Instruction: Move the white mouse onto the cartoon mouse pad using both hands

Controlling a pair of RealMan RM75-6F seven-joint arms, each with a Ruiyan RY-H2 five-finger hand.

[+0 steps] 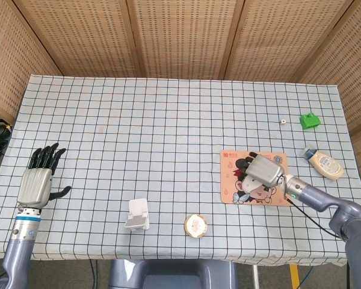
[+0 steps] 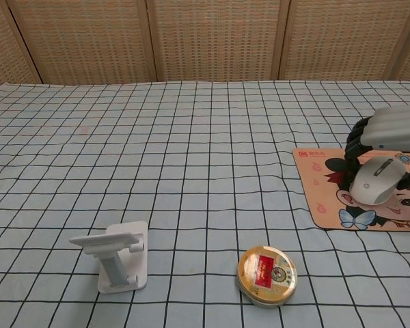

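Two hands, right hand (image 2: pixel 389 137) gripping white mouse (image 2: pixel 377 181) over cartoon mouse pad (image 2: pixel 328 198), left hand (image 1: pixel 36 180) (head view only) spread wide

L hand (image 1: pixel 33 184) flat, R hand (image 1: pixel 262 173) curled

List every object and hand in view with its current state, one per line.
white mouse: on the pad, gripped by the right hand.
cartoon mouse pad: flat on the table, under the mouse.
right hand: fingers curled around the mouse.
left hand: empty, fingers spread, at the table's left edge.
white phone stand: upright, empty.
round tin: lid on, lying flat.
green block: resting untouched.
small bottle: lying on its side.
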